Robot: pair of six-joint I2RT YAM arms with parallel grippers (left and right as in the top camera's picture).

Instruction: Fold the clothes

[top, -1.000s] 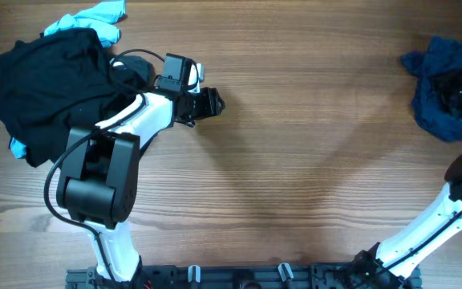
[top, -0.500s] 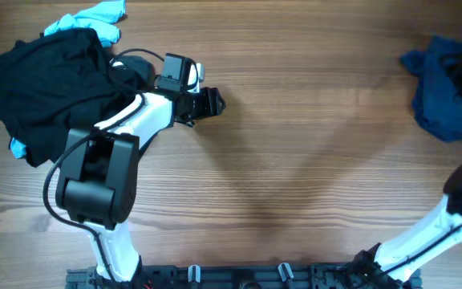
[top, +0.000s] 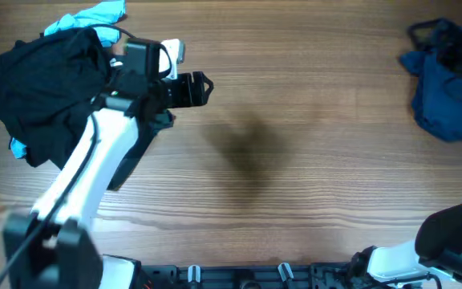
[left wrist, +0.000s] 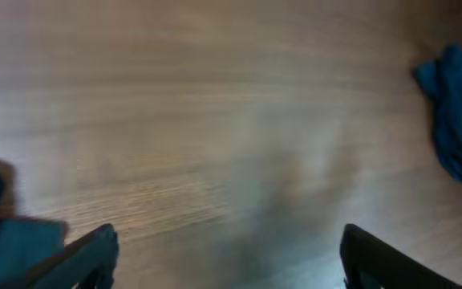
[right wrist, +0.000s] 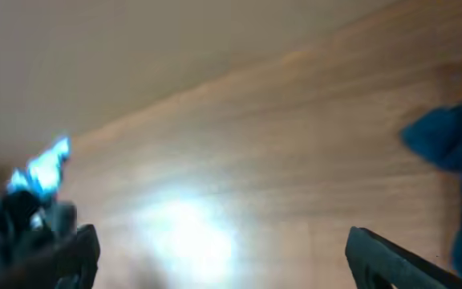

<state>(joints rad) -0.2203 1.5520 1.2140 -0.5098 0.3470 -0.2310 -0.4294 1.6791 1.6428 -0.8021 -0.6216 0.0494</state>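
Folding has hardly begun on the wooden desk (top: 295,185): the near and middle stretches of the board carry no garment laid out flat and no finished stack. Further in, the left gripper (left wrist: 227,255) hangs above the wood with its jaws apart and nothing between them, just to the right of the crumpled black garments (top: 42,88). At the far left corner a light-blue garment (top: 99,14) pokes out from behind that dark heap. Across at the far right, the navy shorts (top: 447,96) lie bunched in a lump, and the right gripper (right wrist: 219,253) is up by that edge, its jaws also spread wide and empty. By the look of it, all the clothes are yet to be spread, smoothed and folded. Neither heap shows a straight edge or crease.
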